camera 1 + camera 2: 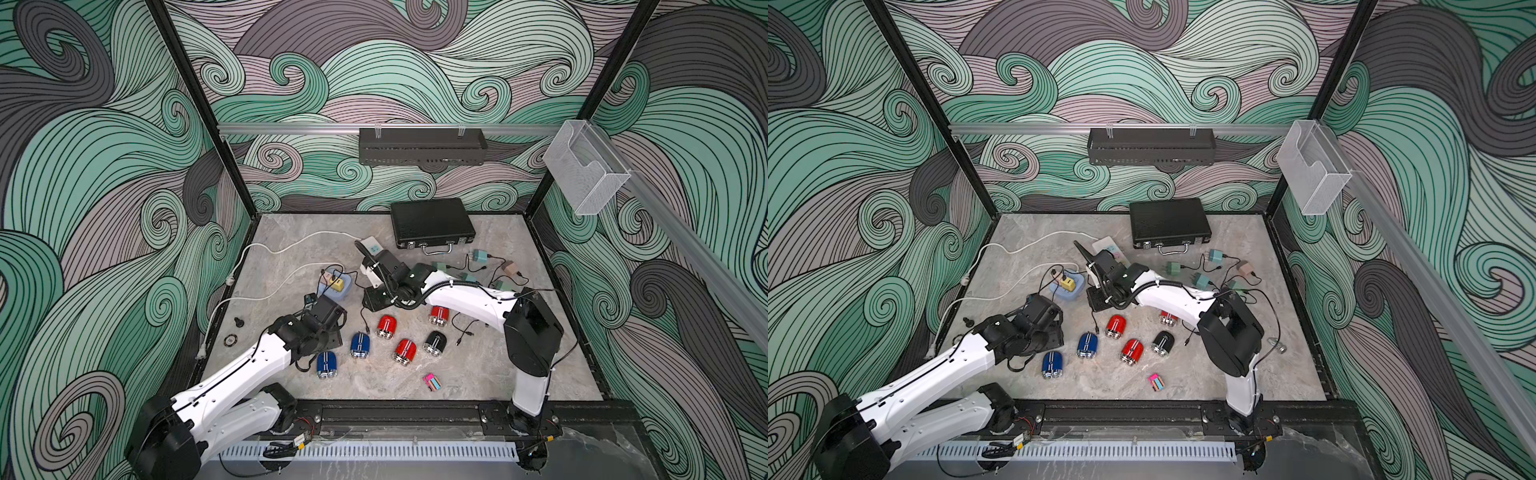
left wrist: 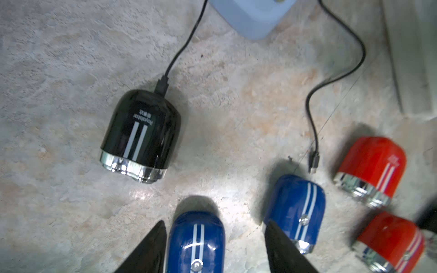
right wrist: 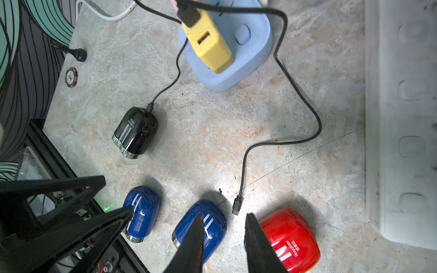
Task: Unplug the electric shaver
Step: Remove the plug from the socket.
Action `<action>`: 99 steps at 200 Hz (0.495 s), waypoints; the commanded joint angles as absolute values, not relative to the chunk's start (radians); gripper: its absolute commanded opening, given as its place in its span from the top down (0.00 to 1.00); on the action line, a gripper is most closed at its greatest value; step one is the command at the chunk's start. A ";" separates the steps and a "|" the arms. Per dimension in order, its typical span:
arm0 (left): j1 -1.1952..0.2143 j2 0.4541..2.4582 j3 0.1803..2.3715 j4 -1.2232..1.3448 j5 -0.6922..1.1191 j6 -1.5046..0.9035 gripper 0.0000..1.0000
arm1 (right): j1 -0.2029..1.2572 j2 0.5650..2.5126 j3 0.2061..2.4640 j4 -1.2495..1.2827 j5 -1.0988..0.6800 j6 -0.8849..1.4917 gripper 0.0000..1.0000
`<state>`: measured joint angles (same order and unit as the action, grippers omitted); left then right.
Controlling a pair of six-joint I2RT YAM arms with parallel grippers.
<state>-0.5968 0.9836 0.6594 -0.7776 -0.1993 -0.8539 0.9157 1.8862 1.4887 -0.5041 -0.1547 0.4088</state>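
Best to steady the black shaver (image 2: 139,134) with one pincer, pinch its cable plug (image 2: 162,85) with the other, and pull straight out. The left pincer (image 2: 214,223) is released, empty; the right pincer (image 3: 224,214) is narrowly parted, empty. The shaver lies on the surface (image 2: 59,71), at eleven o'clock ahead of the left pincer, apart.

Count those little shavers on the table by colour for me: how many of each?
Red shavers: 3
Blue shavers: 2
Black shavers: 2, one with a cable plugged in, seen only in the wrist views
Total: 7
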 commanded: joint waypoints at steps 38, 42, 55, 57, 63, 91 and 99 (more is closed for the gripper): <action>-0.343 1.070 0.790 -0.659 -0.038 -0.726 0.36 | 0.943 1.892 1.599 -0.577 -0.059 0.275 0.72; -0.328 1.081 0.798 -0.653 -0.029 -0.720 0.36 | 0.945 1.897 1.608 -0.580 -0.058 0.270 0.72; -0.274 1.120 0.827 -0.634 0.004 -0.707 0.37 | 0.950 1.912 1.637 -0.586 -0.056 0.252 0.72; -0.267 1.126 0.830 -0.631 0.009 -0.705 0.37 | 0.952 1.914 1.642 -0.587 -0.055 0.249 0.72; -0.246 1.143 0.841 -0.617 0.022 -0.703 0.37 | 0.954 1.922 1.657 -0.591 -0.053 0.240 0.72; -0.155 1.234 0.885 -0.557 0.107 -0.711 0.40 | 0.962 1.976 1.730 -0.627 -0.038 0.202 0.72; -0.129 1.262 0.903 -0.555 0.142 -0.708 0.42 | 0.963 1.992 1.752 -0.639 -0.034 0.191 0.72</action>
<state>-0.1894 1.2007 0.8452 -0.6048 0.0284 -0.7338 0.9524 1.9373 1.6966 -0.5793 -0.0669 0.2516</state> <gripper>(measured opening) 0.598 0.278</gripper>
